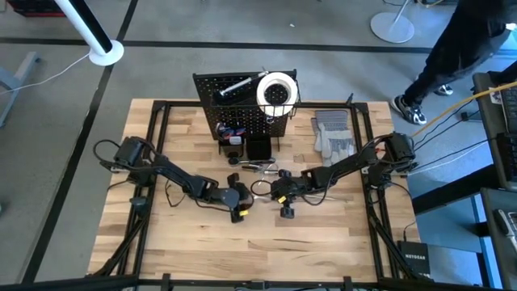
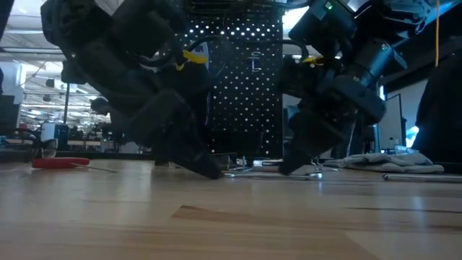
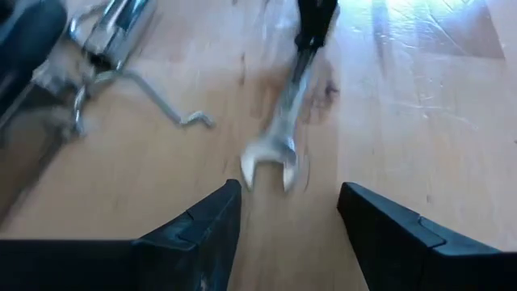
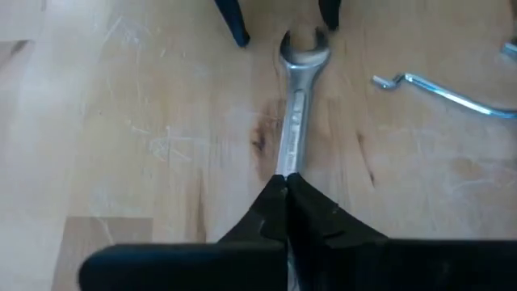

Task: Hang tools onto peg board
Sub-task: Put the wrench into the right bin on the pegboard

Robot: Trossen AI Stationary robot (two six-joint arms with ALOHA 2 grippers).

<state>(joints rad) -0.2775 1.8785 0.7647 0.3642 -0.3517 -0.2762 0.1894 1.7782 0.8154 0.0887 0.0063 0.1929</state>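
Note:
A silver open-ended wrench [image 4: 295, 105] lies along the wooden table [image 1: 202, 250] between my two grippers. My right gripper [image 4: 284, 184] is shut on one end of it. My left gripper [image 3: 289, 202] faces it, open, and its two fingertips stand on either side of the wrench's open head [image 3: 271, 158] without touching it. In the high view both grippers, left [image 1: 241, 200] and right [image 1: 279, 196], meet in front of the upright black peg board [image 1: 242, 105]. A white tape roll [image 1: 277, 90] sits in the board's wire basket. My right gripper pinches the wrench's shaft end [image 4: 287, 166], the end opposite the open head, between its two shut fingers. The fingers slant down and lie along the wrench. The wrench points straight away from them, low over the wood; whether its head rests on the table I cannot tell.
A bent silver wire hook [image 4: 444, 93] and silver pliers [image 1: 258, 167] lie on the table by the board's foot. Grey gloves [image 1: 333, 136] lie right of the board. A red tool [image 2: 61, 162] lies far left.

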